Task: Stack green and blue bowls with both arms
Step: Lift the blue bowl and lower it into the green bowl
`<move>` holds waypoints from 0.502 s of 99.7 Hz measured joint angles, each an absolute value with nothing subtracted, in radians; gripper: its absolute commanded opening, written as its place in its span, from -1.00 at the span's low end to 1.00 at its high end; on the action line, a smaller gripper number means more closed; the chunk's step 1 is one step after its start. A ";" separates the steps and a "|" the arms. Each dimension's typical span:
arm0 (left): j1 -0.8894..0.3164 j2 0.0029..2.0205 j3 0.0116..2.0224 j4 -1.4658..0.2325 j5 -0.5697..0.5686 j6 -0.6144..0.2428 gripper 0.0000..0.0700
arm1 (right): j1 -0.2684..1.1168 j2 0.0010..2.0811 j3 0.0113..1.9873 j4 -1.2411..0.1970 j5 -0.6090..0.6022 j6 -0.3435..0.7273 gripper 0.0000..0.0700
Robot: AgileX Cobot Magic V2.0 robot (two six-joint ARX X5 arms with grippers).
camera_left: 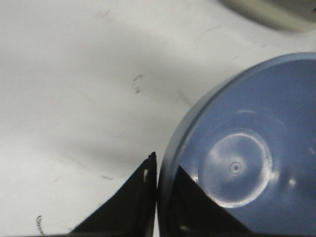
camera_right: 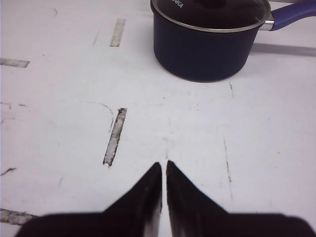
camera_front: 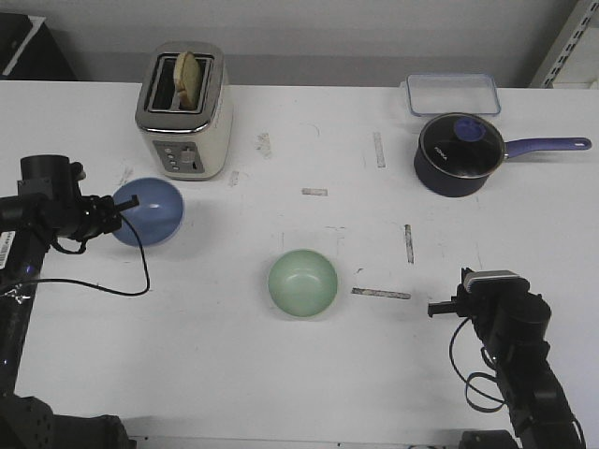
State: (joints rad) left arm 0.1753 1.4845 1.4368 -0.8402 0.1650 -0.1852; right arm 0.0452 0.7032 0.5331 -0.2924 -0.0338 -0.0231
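Note:
The light blue bowl (camera_front: 150, 211) is at the left of the table, in front of the toaster. My left gripper (camera_front: 122, 208) is shut on its near-left rim. In the left wrist view one finger (camera_left: 133, 202) is outside the wall and the other is inside the blue bowl (camera_left: 242, 153). The bowl looks tilted; I cannot tell if it is off the table. The pale green bowl (camera_front: 302, 282) sits upright and empty at the table's middle. My right gripper (camera_front: 442, 307) is shut and empty at the front right, well clear of both bowls; it also shows in the right wrist view (camera_right: 164, 170).
A cream toaster (camera_front: 183, 110) with a slice of bread stands at the back left. A dark navy saucepan (camera_front: 460, 154) with glass lid and long handle is at the back right, also in the right wrist view (camera_right: 210, 39). A clear container (camera_front: 451, 94) lies behind it.

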 measured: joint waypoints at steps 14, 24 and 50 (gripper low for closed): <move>0.090 1.467 1.545 -0.859 0.176 -0.212 -1.00 | 0.045 0.703 0.533 -0.292 -0.034 -0.023 -0.99; -0.001 1.465 1.570 -0.862 0.177 -0.222 -1.00 | 0.045 0.703 0.533 -0.292 -0.034 -0.023 -0.99; -0.305 1.467 1.570 -0.871 0.181 -0.224 -1.00 | 0.045 0.703 0.533 -0.290 -0.034 -0.023 -0.99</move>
